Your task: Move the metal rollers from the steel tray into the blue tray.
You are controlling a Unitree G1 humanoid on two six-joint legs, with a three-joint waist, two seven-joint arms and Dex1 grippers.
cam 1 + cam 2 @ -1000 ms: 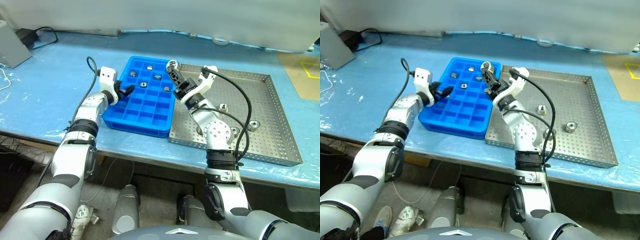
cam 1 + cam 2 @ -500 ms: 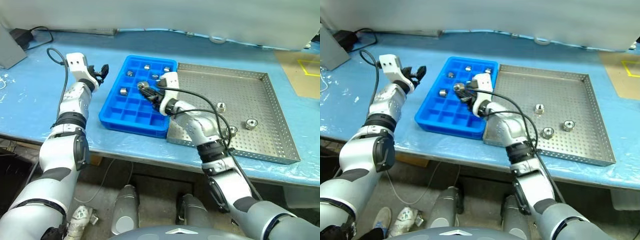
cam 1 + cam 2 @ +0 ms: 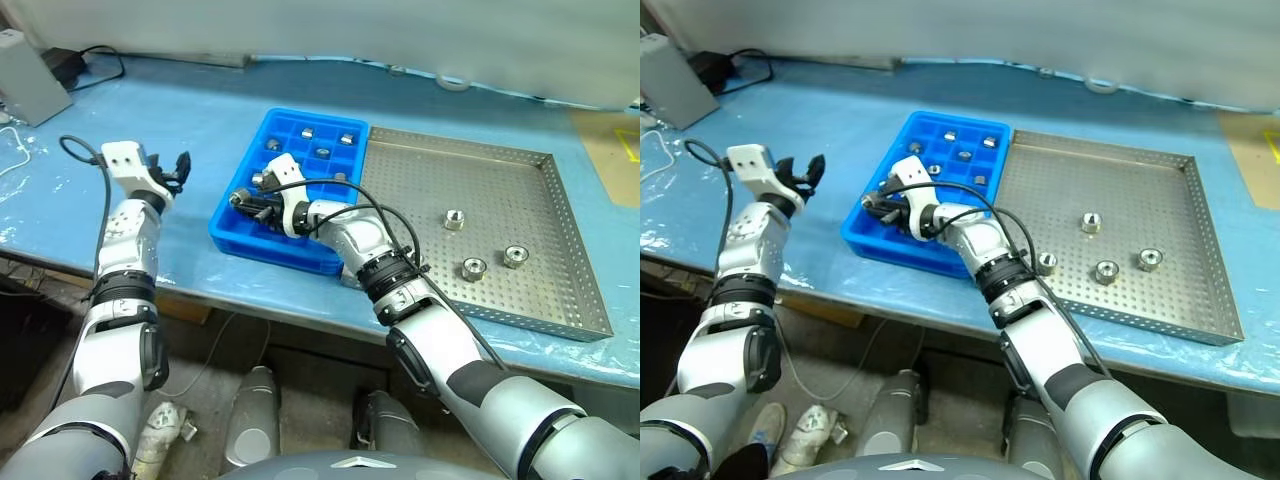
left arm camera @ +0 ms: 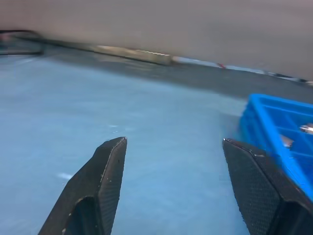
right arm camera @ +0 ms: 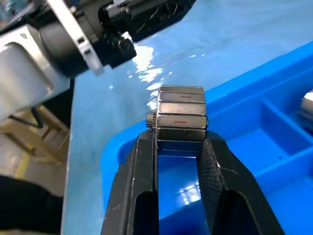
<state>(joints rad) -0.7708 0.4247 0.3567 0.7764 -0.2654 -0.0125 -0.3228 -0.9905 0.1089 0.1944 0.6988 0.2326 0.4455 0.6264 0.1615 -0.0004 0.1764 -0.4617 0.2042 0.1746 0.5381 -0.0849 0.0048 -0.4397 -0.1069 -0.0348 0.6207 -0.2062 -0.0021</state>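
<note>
While the right gripper (image 5: 178,147) is clamped on one roller (image 5: 181,120), it hangs over the near left corner of the blue tray (image 3: 262,240), low above the compartments there. In the right wrist view the roller stands pinched between the two fingers (image 5: 139,166), its flat sides showing, with the tray's corner wall just behind it.

The left gripper (image 3: 178,167) is well left of the blue tray, above the bare blue table (image 3: 190,110), its jaws spread with nothing between them; its wrist view shows both fingers (image 4: 105,171) wide apart and the tray's left edge (image 4: 264,122) off to one side.

Several rollers already lie in the far compartments of the blue tray, among them one (image 3: 308,133) in the far row and one (image 3: 272,146) near the left wall.

The steel tray (image 3: 480,160) sits touching the blue tray's right side. Three rollers (image 3: 454,219) (image 3: 473,268) (image 3: 516,256) lie on its right half, apart from each other; the right eye view shows a fourth (image 3: 1047,263) near its near rim.
</note>
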